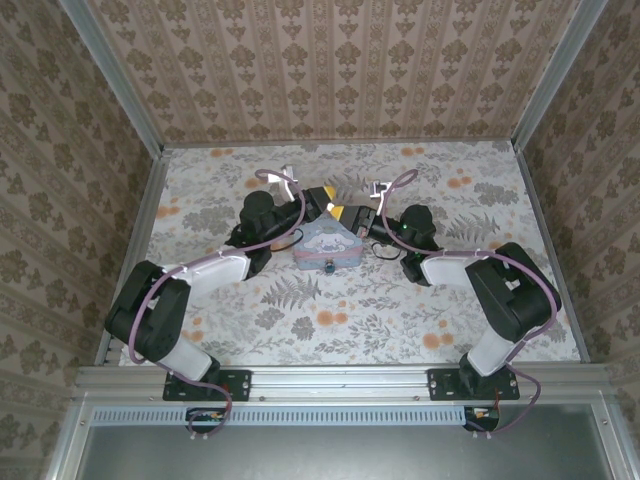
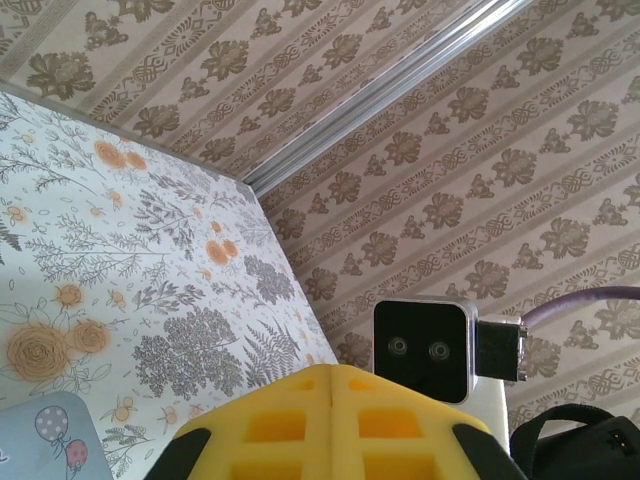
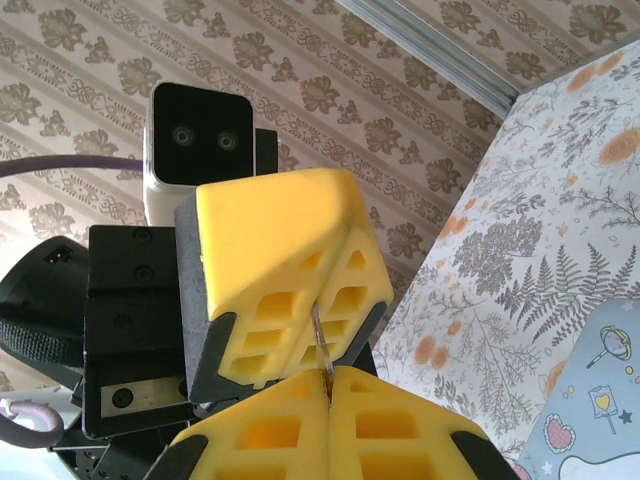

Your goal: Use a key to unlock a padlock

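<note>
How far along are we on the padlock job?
Done: the right pincer is shut on a thin metal sliver, apparently the key. In hand: it meets the shut left pincer tip to tip above the pale blue tin. Remaining: everything at the lock; a small dark blob at the middle of the tin's near edge, possibly the padlock, sits untouched.

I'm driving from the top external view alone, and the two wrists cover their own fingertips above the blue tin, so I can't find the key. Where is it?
Observer: The right wrist view shows the key, a thin metal sliver rising from the seam of the right gripper, which is shut on it.
Operator: And the left gripper?
Observer: The left gripper is shut as well; the key's upper end meets its fingers' seam, but I cannot tell whether they pinch it.
</note>
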Tool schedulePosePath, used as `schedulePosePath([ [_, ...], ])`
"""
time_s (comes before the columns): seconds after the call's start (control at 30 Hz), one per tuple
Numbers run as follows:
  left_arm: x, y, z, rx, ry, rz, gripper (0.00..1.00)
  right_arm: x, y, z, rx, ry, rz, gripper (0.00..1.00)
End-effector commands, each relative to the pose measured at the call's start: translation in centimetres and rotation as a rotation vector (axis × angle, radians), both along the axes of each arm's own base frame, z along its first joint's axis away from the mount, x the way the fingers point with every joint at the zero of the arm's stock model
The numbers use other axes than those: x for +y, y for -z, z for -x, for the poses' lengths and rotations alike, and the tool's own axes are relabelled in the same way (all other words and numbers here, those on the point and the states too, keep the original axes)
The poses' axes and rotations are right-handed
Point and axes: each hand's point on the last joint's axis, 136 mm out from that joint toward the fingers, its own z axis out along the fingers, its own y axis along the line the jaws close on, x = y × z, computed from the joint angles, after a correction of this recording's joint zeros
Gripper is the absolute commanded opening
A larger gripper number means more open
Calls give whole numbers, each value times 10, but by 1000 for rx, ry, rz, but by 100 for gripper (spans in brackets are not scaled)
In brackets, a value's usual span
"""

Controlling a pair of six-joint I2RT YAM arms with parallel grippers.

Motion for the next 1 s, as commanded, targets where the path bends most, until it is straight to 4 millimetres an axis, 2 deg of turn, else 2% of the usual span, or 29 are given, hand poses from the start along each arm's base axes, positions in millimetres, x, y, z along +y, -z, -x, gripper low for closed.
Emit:
schedulePosePath([
  [0.0,-2,-1,4,-10,14,5,0,6,-15,1,-54,-23,-20,0],
  [0.13,-1,-1,6,3,17,-7,0,4,-12,-1,-43,-6,-2,0],
  [0.2,3,0,7,24,11,-20,18,3,-7,-2,-31,9,35,0],
  [0.3,16,4,5,68,-24,-62,63,-1,6,-3,-16,42,136,0],
  [0.37,26,1,6,87,-48,-105,77,-5,15,-3,-13,66,207,0],
  [0.43,35,-1,7,105,-70,-155,86,-8,21,-3,-15,85,262,0],
  [0.5,44,-3,10,139,-85,-215,91,-10,26,-3,-32,100,316,0],
  [0.63,58,-9,16,251,-96,-319,93,-13,33,-1,-84,151,465,0],
  [0.7,64,-4,20,352,-106,-357,93,-14,35,0,-139,186,568,0],
  [0.83,71,2,26,533,-115,-324,94,-13,31,4,-290,273,763,0],
  [0.97,71,13,32,657,-126,-257,94,-7,29,9,-407,317,885,0],
])
